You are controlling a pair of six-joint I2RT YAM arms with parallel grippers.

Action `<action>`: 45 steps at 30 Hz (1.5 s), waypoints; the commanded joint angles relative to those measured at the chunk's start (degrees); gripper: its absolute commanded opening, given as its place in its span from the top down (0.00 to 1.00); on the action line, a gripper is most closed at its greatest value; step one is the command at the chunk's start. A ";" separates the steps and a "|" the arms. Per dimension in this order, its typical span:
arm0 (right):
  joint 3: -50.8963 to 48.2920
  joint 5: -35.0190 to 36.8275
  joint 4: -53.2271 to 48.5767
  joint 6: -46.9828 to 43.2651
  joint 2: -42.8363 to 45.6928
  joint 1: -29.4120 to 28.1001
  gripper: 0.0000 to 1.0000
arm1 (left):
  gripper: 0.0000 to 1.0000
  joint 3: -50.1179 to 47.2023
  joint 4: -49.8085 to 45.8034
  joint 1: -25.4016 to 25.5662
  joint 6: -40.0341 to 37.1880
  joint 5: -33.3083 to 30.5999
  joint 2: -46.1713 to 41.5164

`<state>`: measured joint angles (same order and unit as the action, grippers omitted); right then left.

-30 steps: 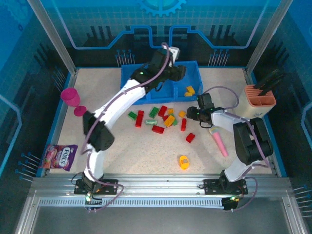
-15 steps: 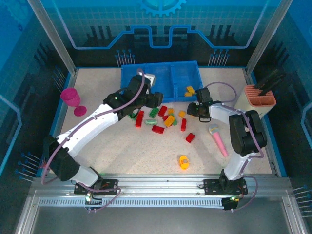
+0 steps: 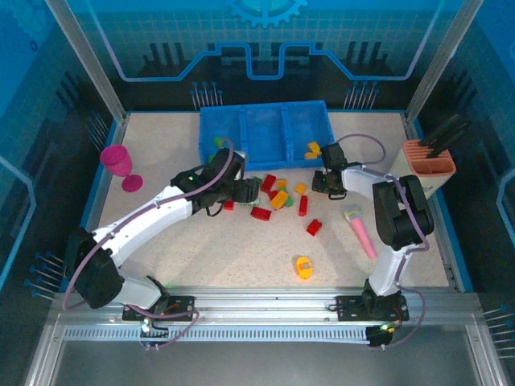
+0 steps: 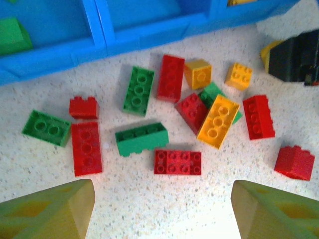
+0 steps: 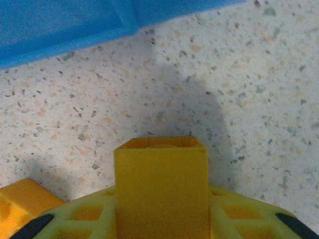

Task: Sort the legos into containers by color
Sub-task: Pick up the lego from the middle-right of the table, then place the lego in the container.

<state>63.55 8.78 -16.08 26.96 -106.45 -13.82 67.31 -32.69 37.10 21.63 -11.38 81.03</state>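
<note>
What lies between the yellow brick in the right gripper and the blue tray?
Bare speckled table, in the right wrist view, separates yellow brick and blue tray.

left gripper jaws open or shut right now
Open. The left gripper shows its jaws wide apart in its wrist view, with only bare table between them.

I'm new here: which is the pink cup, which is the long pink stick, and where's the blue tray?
pink cup [image 3: 117, 158]: top external view, on its side wall.
pink stick [image 3: 362, 233]: top external view, middle of its shaft.
blue tray [image 3: 269, 162]: top external view, on its front wall.
</note>
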 commanded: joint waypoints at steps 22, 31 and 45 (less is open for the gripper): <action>11.60 -1.20 -3.53 -15.17 10.68 -2.08 0.76 | 0.25 0.71 13.83 3.96 -1.73 6.91 15.65; 23.91 -0.15 1.87 -19.11 -2.85 -2.08 0.76 | 0.24 3.08 13.51 5.94 -2.53 6.45 18.01; 33.64 0.46 -0.57 -19.83 -15.77 -2.09 0.67 | 0.23 2.65 9.33 6.84 -1.15 5.35 14.96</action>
<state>94.98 8.80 -16.05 7.84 -121.12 -15.38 68.97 -21.28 43.46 20.62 -5.69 98.21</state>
